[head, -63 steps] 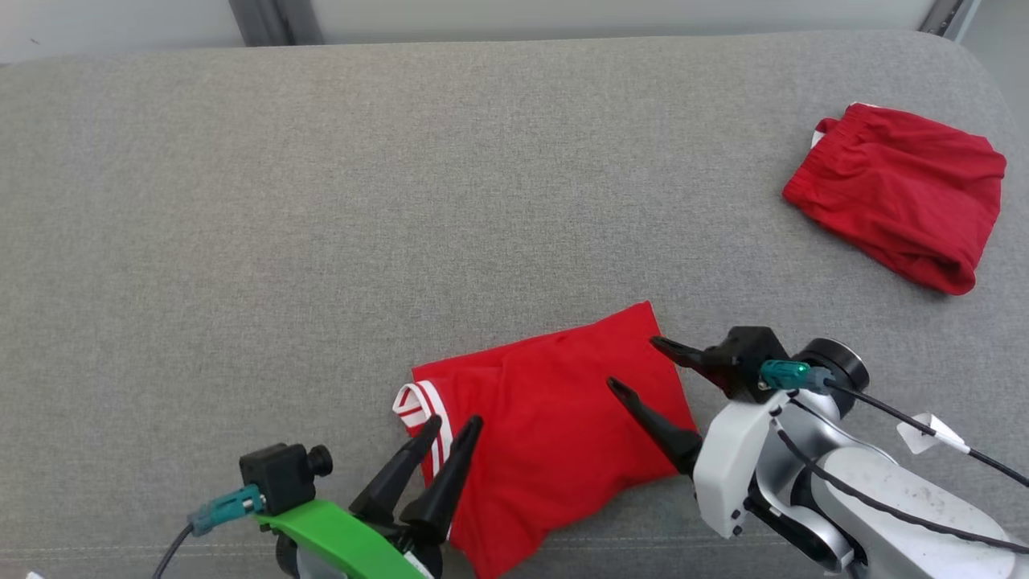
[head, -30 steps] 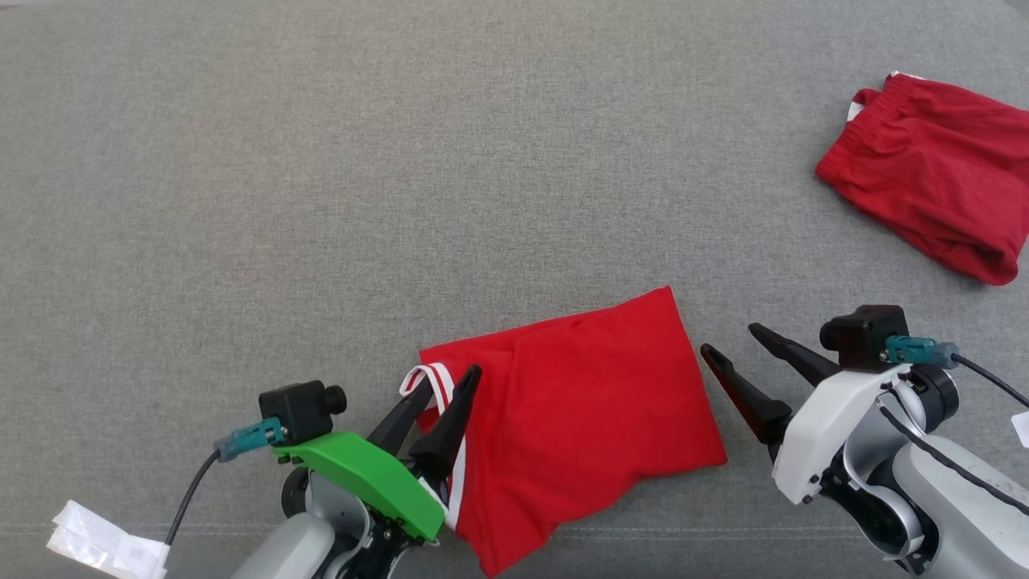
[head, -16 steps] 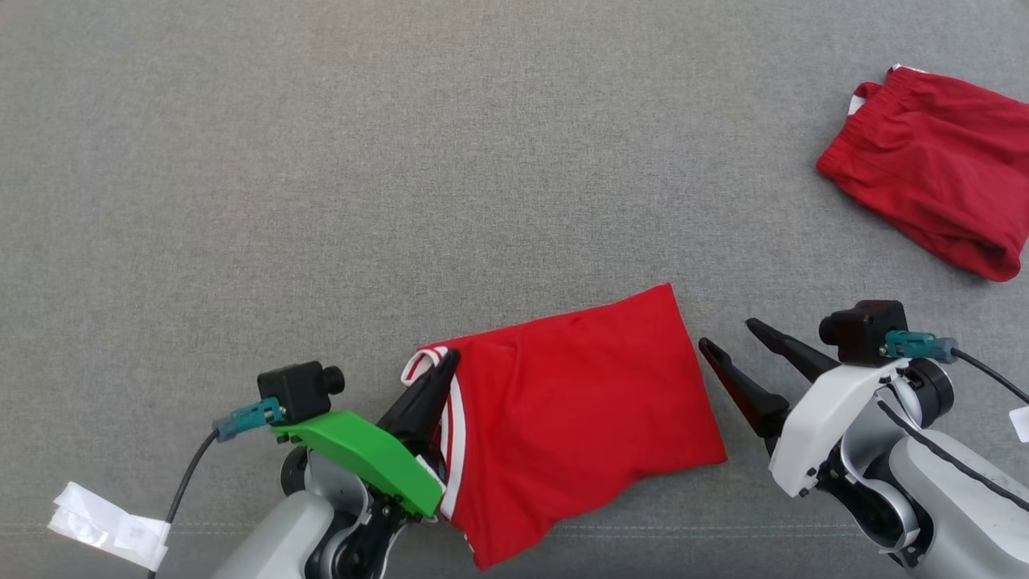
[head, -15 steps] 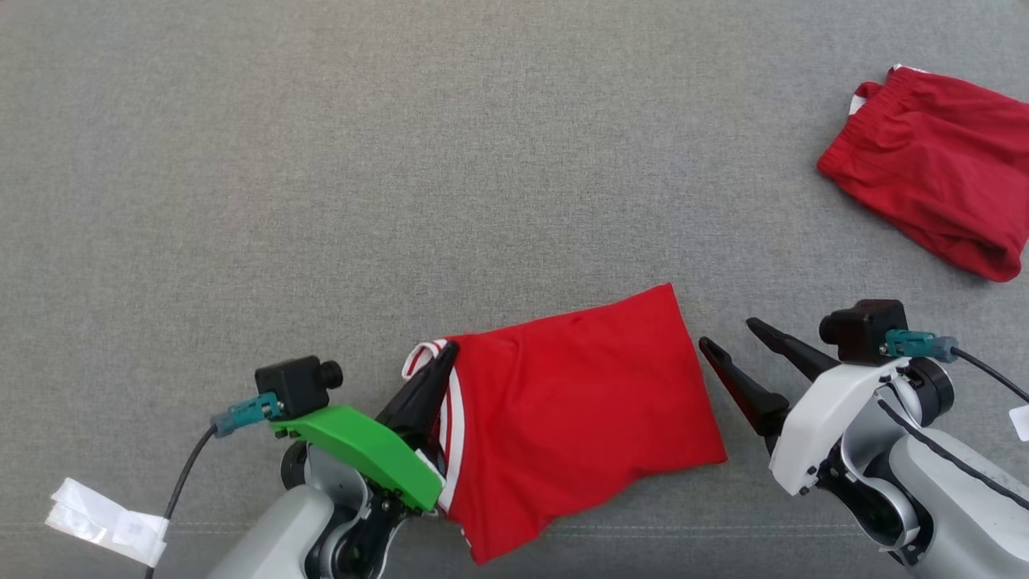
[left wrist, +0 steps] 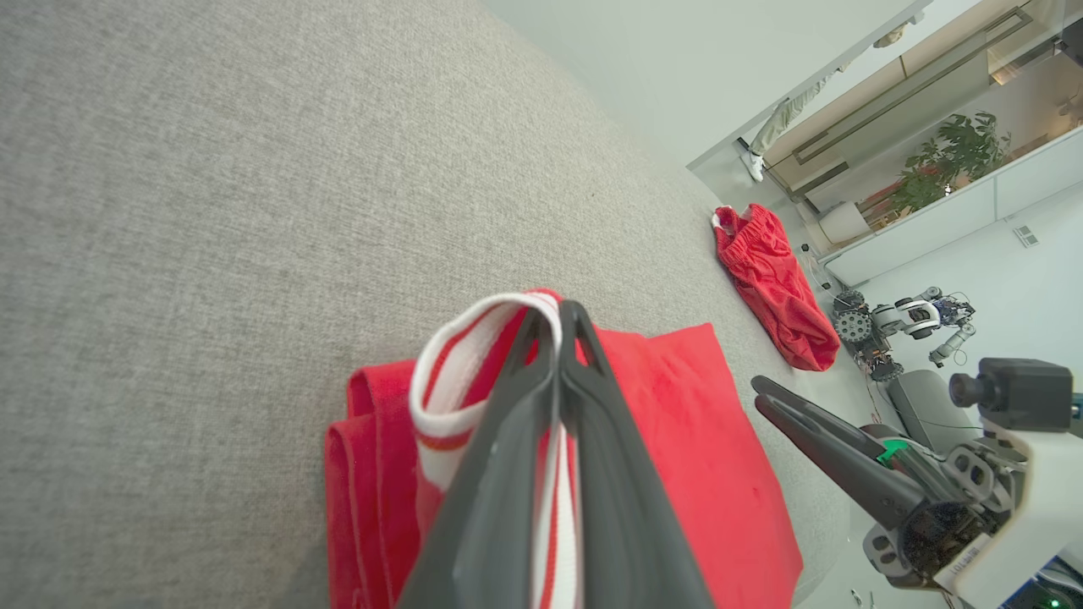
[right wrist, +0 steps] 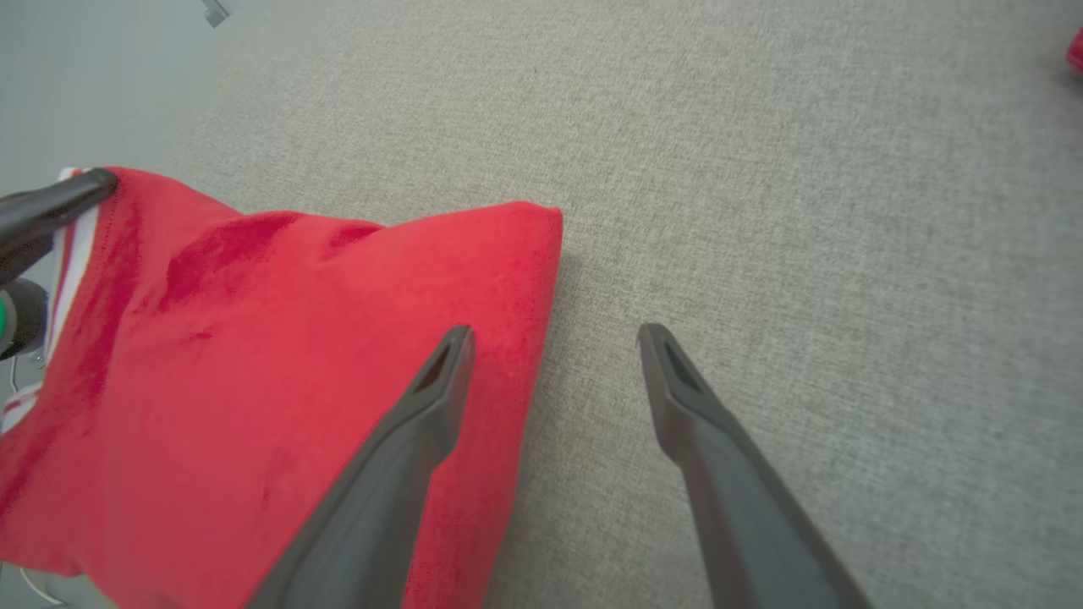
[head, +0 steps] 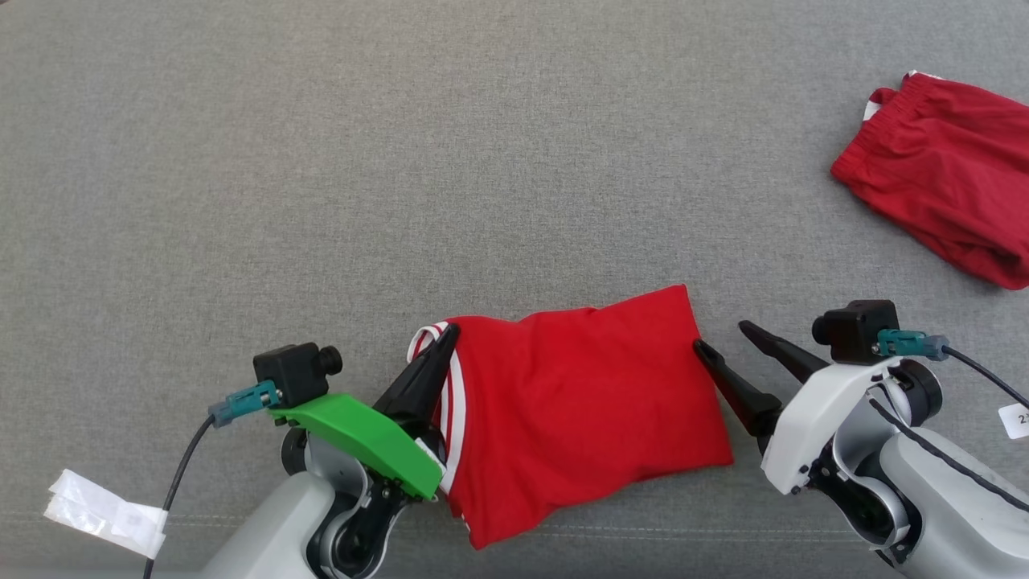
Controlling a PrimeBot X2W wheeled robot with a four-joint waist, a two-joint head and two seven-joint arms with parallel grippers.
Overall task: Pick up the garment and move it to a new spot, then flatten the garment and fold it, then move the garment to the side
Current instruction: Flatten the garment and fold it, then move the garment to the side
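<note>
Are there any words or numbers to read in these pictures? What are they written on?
"2": on the small white paper tag at the head view's right edge; the rest is cut off.
Crumpled white paper tag at lower left: no writing can be made out.
Folded red garment with white stripes: no readable label.

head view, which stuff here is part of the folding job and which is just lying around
In the job: folded red garment; left gripper, shut on its striped edge; right gripper, open at its other edge.
Lying about: second red garment; white paper tag.
</note>
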